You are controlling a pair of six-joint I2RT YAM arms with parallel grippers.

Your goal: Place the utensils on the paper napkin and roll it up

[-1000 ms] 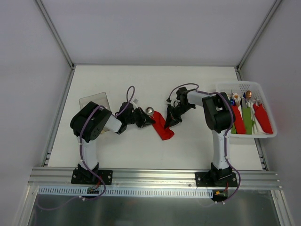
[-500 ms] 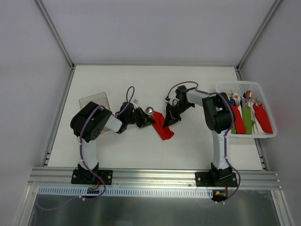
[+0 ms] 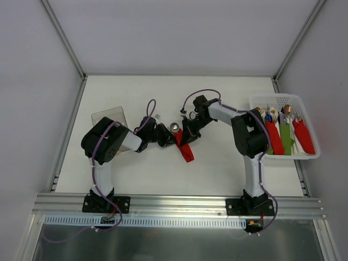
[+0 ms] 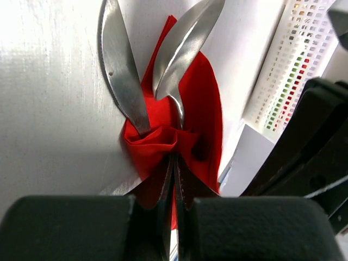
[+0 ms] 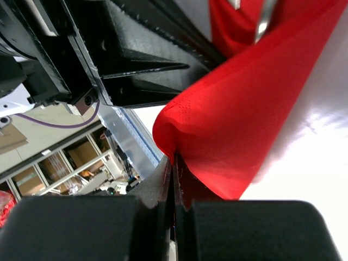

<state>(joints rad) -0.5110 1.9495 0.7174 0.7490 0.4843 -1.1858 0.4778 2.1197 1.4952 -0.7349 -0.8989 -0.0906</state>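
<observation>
The red paper napkin (image 3: 186,149) lies partly rolled in the middle of the table. The silver utensils (image 3: 174,128) stick out of its upper end; in the left wrist view a knife blade (image 4: 120,70) and a spoon bowl (image 4: 182,46) fan out of the bunched napkin (image 4: 206,109). My left gripper (image 3: 173,138) is shut on the napkin's left side. My right gripper (image 3: 185,137) is shut on the napkin's right edge (image 5: 239,130), and the two grippers almost touch over the roll.
A white basket (image 3: 277,100) at the right edge holds several rolled bundles in red, green and white with gold and blue tips. A clear flat lid (image 3: 109,117) lies on the left behind the left arm.
My right gripper has moved left, pulling the napkin's edge over towards the left gripper. The napkin now looks narrower and more rolled. The left gripper has stayed nearly still.
</observation>
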